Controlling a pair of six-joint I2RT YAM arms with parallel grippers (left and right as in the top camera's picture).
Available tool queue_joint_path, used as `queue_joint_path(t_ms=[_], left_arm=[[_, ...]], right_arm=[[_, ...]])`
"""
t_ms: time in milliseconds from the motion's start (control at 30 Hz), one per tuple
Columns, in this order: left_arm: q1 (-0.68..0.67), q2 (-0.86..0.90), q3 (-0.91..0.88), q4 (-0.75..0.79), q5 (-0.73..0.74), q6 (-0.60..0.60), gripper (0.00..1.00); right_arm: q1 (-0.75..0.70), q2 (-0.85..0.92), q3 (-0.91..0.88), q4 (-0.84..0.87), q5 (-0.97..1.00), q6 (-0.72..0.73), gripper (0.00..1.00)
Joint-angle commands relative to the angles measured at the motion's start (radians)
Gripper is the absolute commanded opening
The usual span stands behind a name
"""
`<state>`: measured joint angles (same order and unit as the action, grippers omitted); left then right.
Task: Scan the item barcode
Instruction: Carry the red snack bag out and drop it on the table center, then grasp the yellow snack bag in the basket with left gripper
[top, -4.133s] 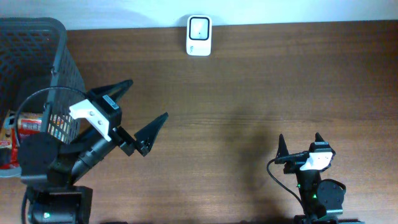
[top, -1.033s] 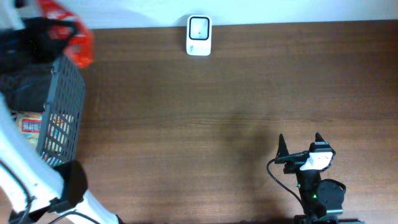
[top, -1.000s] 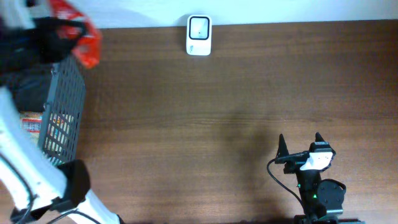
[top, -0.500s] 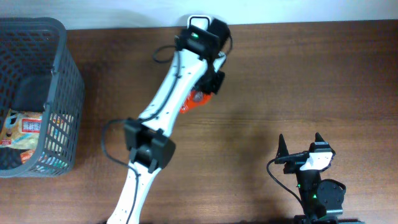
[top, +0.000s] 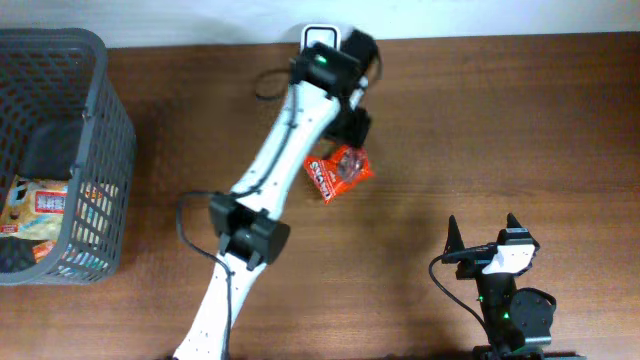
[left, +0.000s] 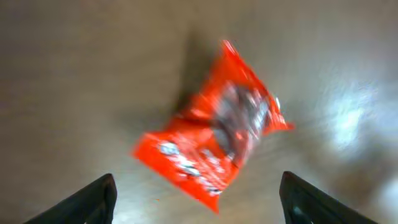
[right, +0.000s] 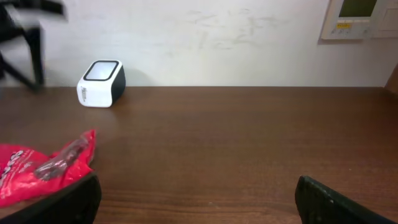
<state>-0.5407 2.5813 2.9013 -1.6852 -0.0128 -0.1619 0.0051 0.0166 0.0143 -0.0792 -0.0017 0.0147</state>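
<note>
**A:** At the 5 o'clock corner of the table (top: 560, 120), the right tool (top: 481, 232) sits parked with its fingers wide apart, well clear of everything. I expect no trouble from it.

**B:** Agreed. My worry is further out. The red snack packet (top: 338, 172) lies loose on the table, just at 6 o'clock of the left tool (top: 352, 126), whose fingers stand apart and hold nothing.

**A:** So nothing is facing the scanner (top: 320, 38)?

**B:** Likely not. It stands at 12 o'clock of the packet, near but apart, half hidden under the arm. With the packet lying flat, its barcode may point at the table or the ceiling and never be read. A fresh grasp on slick film could also slip or crease the code.

**A:** How does the packet look?

**B:** Glossy orange-red, with white lettering along one end, a dark patch in the middle and crimped edges. It lies skewed. Blur hides any barcode.
</note>
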Motion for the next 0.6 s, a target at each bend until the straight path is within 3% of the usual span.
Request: queue_joint_path(t_ms=[0,167,267,333,467,567], left_arm=[[0.147,-0.206,0.147,-0.003,-0.010,0.006,0.95],[0.536,-0.457,0.191,-0.003,-0.010,0.006,0.97],[0.777,-0.503,0.191,-0.003,-0.010,0.005,0.96],[0.942,-0.503,0.161,-0.003,-0.010,-0.003,0.90],[1.106,-0.503,-0.075,-0.003,-0.016,-0.055,0.89],[1.173,-0.502,-0.375,0.103,-0.097,-0.194,0.90]], right_arm=[[-0.006,-0.004,-0.009,0.000,-0.005,-0.003,0.98],[-0.006,-0.004,-0.009,-0.001,-0.005,-0.003,0.98],[-0.006,-0.004,-0.009,-0.001,-0.005,-0.003,0.98],[-0.006,-0.004,-0.009,0.000,-0.005,-0.003,0.99],[-0.006,-0.004,-0.009,0.000,-0.005,-0.003,0.98],[-0.006,-0.004,-0.009,-0.001,-0.005,-0.003,0.98]])
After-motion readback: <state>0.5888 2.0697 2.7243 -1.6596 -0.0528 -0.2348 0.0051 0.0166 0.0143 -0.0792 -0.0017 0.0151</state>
